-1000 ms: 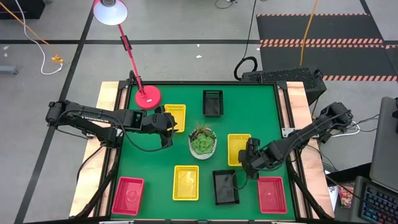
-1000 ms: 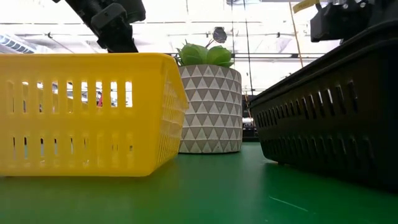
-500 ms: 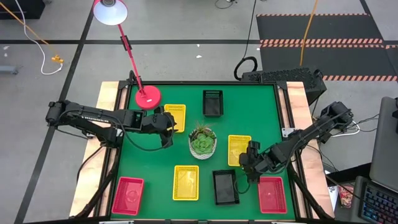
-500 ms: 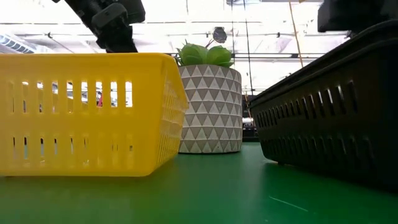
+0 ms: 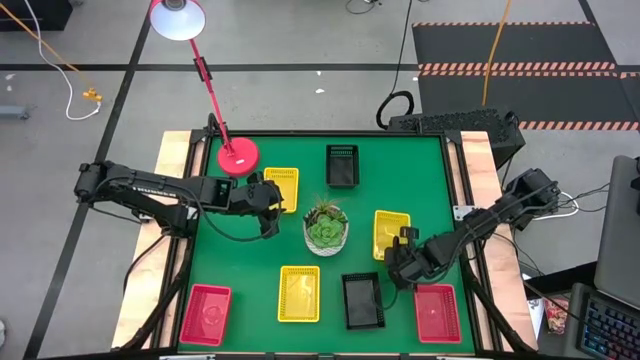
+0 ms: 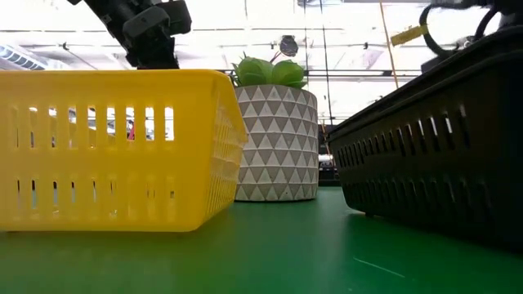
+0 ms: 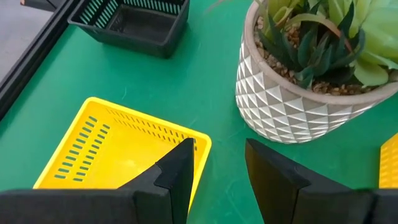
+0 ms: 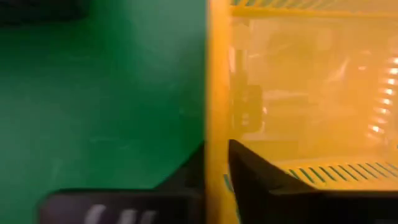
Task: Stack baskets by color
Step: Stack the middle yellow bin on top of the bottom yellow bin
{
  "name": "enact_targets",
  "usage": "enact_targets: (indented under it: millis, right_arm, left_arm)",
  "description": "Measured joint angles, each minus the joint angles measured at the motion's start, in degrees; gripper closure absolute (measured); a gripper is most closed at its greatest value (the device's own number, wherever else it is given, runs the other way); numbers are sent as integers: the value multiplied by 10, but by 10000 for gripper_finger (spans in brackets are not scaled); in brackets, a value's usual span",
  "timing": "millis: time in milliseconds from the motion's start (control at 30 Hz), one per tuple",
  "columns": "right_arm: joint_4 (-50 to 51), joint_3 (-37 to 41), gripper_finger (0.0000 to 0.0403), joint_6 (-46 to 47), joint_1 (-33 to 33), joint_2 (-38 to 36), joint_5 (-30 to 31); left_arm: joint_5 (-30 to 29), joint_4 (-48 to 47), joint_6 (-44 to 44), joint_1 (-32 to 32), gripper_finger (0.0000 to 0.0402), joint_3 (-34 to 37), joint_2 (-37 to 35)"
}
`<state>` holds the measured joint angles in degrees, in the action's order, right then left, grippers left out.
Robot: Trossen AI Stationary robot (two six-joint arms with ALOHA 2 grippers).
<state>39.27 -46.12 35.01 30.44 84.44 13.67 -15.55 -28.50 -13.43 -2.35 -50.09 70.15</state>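
A yellow basket (image 5: 391, 234) lies right of the potted plant (image 5: 326, 227). My right gripper (image 5: 398, 262) stands at its near end, pointing steeply down, shut on its wall (image 8: 217, 93). A second yellow basket (image 5: 281, 188) lies at the far left. My left gripper (image 7: 217, 149) hangs open above its corner (image 7: 200, 140) nearest the plant, one finger over the rim, the other over bare mat. Whether it touches the basket I cannot tell. A third yellow basket (image 5: 299, 293), two black baskets (image 5: 361, 300) (image 5: 342, 165) and two red baskets (image 5: 437, 312) (image 5: 206, 314) lie apart on the mat. My right gripper has the rim of the wall at the yellow basket's near end (image 8: 216, 127) pinched between its fingers, one finger (image 8: 258, 177) inside the basket and one outside over the mat. The fingers come from above, slanting down. In the high view the basket lies flat on the mat.
The potted plant stands mid-table between my two arms. A red lamp base (image 5: 238, 156) sits at the far left corner, its stem leaning out past the table's edge. In the low view the near yellow basket (image 6: 114, 147) and near black basket (image 6: 433, 155) fill the foreground.
My right gripper has sunk toward the table at the near end of the yellow basket right of the plant, dropping out of sight in the low view. That basket has slid a little toward the table's right and far edges and turned slightly.
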Motion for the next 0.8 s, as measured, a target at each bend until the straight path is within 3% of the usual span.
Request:
enact_targets:
  millis: [67, 367, 667, 800]
  right_arm:
    - [1, 3, 393, -11, -10, 0, 0]
    - [-19, -13, 400, -71, -50, -60, 16]
    - [-228, -41, 401, -215, -15, -148, 15]
    - [-269, -43, 402, -237, 0, -174, 15]
  left_arm:
    - [0, 0, 0, 0, 254, 0, 0]
    - [-24, 0, 19, 0, 254, 0, 0]
    - [-51, -6, 17, 9, 254, 0, 0]
    - [-51, -17, 17, 8, 254, 0, 0]
